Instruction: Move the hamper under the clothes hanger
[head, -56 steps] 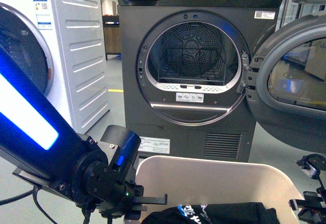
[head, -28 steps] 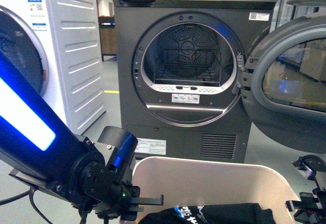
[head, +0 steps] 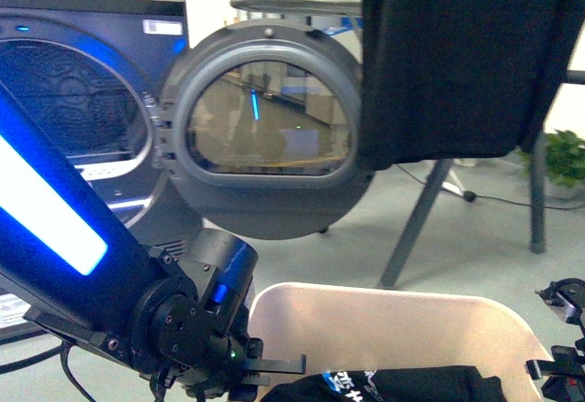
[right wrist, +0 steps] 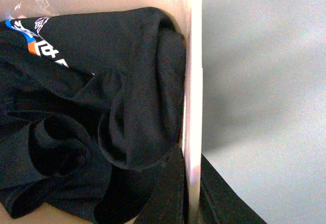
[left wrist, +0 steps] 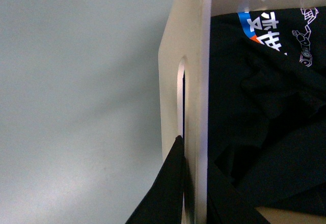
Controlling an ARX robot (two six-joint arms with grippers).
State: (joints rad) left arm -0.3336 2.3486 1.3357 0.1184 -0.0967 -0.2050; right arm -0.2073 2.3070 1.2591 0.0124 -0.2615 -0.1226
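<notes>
The cream-beige hamper (head: 384,306) sits low in the front view, with black printed clothing (head: 402,386) inside. My left gripper (head: 274,365) is shut on its left wall, and in the left wrist view my left gripper (left wrist: 196,193) clamps the wall (left wrist: 170,71) just below the slot handle (left wrist: 181,96). My right gripper (head: 551,367) is shut on the right wall, with my right gripper (right wrist: 192,193) pinching the rim (right wrist: 193,81). The clothes hanger (head: 416,224) stands ahead to the right, showing slanted grey legs. A black T-shirt (head: 457,64) hangs from it.
A dark grey dryer (head: 73,100) stands at the left, its round door (head: 265,137) swung open toward the hamper. A green plant (head: 562,160) is at the far right. Cables lie on the grey floor (head: 475,238) beneath the rack.
The view has swung to the right: the dryer slid to the left and the rack with the black T-shirt came into view. Both grippers still hold the hamper.
</notes>
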